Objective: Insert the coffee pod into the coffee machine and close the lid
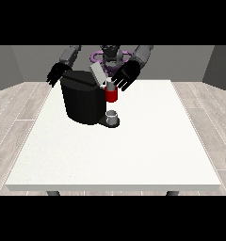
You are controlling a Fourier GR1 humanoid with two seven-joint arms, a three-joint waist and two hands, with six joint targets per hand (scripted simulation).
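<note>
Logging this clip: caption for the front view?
Robot hand at the view's right reaches the open-lidded coffee machine; other robot hand hovers behind.

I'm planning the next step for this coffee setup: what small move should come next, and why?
Probably bring the hand at the view's right down a little onto the lid. The lid is tilted up and open above the red pod holder of the coffee machine, and the hand hovers right beside it with fingers spread. The pod is visible, sticking up out of the holder.
</note>
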